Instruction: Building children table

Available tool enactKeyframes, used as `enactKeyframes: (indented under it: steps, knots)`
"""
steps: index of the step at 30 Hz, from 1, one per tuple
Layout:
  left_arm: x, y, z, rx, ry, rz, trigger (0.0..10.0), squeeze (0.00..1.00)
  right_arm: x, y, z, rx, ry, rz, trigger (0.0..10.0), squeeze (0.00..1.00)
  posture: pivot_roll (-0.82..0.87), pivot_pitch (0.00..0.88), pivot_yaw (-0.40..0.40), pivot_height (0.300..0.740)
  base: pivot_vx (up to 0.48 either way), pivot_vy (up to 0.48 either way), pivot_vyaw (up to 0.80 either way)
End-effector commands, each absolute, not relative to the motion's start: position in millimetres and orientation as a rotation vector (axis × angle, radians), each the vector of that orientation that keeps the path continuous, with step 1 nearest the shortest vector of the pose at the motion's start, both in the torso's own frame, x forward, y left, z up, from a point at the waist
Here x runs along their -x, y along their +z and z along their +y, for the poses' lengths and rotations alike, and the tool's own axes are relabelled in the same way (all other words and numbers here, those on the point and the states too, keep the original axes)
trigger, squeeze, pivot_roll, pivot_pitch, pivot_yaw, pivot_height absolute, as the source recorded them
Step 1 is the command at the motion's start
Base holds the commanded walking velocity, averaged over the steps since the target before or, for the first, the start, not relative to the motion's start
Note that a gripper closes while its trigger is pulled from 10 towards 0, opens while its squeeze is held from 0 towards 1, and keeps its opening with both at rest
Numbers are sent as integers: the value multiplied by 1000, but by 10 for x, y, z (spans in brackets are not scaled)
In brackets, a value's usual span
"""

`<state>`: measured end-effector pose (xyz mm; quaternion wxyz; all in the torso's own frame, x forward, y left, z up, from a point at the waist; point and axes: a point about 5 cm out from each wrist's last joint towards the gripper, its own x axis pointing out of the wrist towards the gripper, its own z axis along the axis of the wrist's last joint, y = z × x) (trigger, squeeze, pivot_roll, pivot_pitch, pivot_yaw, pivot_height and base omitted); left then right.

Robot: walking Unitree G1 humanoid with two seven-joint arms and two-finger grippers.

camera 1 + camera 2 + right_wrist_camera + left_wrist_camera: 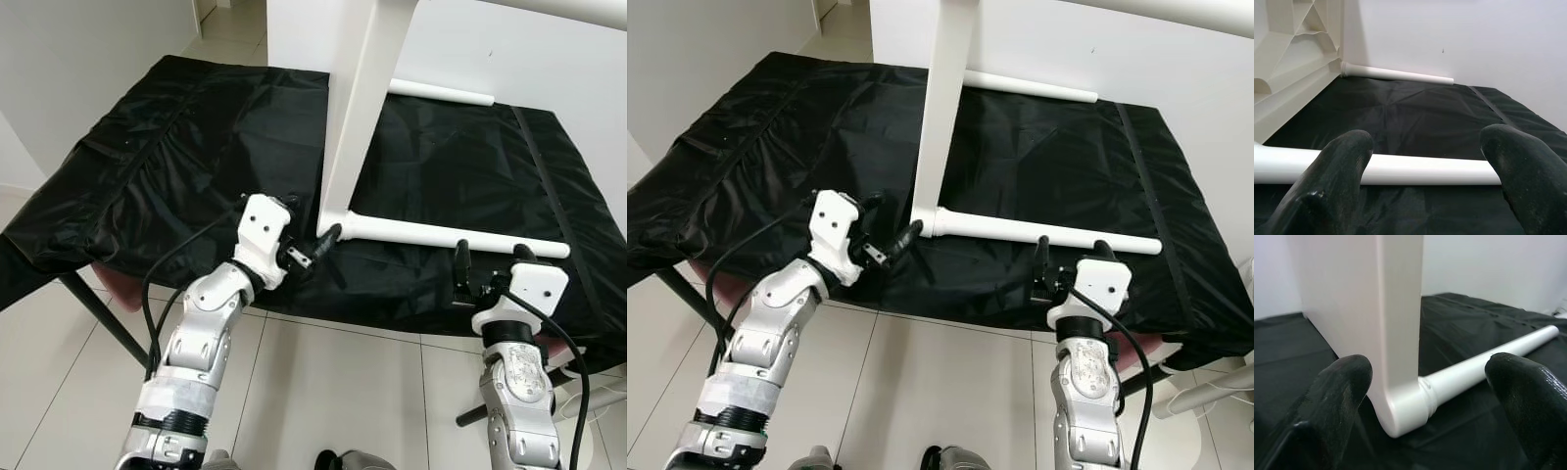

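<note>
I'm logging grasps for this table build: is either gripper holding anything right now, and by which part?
Nothing is held. The left gripper is open by the tabletop's corner; the right gripper is open just short of the near leg.

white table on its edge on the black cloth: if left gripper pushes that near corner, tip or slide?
The white tabletop stands on edge, so it probably tips easily. Its near leg lies flat on the black cloth, likely bracing one way. The smooth plastic may slip from the open left gripper.

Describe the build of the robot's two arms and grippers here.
Both arms are silver segmented metal with black joints. A white housing tops each wrist, with a black cable looping along it. The left gripper and right gripper each have two long black fingers.
</note>
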<state>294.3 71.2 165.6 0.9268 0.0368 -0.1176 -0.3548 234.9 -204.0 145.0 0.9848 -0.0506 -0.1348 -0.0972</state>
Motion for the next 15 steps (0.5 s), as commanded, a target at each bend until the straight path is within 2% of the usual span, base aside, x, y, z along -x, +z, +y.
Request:
enactKeyframes:
  steps: [1, 11, 15]
  knots:
    - [-2968, 1644, 733, -77, -571, -242, 10000, 0, -2342, 1428, -2049, 112, -196, -264, 10000, 0, 13, 11, -58, 740, 0, 0, 0]
    - [-3057, 1610, 673, -100, -503, -189, 10000, 0, -2352, 1451, -2050, 116, -193, -273, 10000, 0, 9, 11, -53, 740, 0, 0, 0]
    - [-3132, 1676, 643, -54, -456, -200, 10000, 0, -2348, 1454, -2042, 111, -197, -276, 10000, 0, 2, 14, -48, 740, 0, 0, 0]
